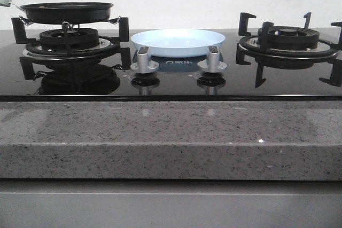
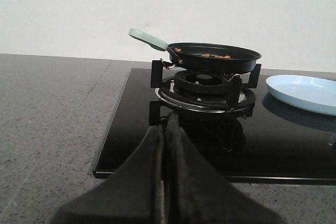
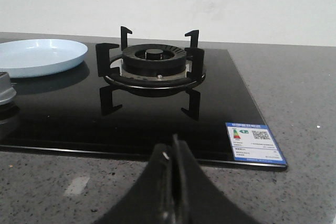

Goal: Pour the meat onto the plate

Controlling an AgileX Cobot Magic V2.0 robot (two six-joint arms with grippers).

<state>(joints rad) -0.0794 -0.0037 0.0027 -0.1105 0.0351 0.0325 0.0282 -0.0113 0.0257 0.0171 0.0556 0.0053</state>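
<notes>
Sitting well short of the hob, both the left gripper and the right gripper, jaws pressed together and holding nothing. Farther back, resting in the black pan on the left burner, the meat; lying empty between the burners, the plate. Risking spilled pieces by gripping the pale green handle loosely or tipping before clearing the plate's rim.

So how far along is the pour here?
Nothing done yet. The meat sits in the frying pan on the left burner; the plate is bare. Left pincer and right pincer are shut and empty. Grasping, lifting and pouring remain.
</notes>
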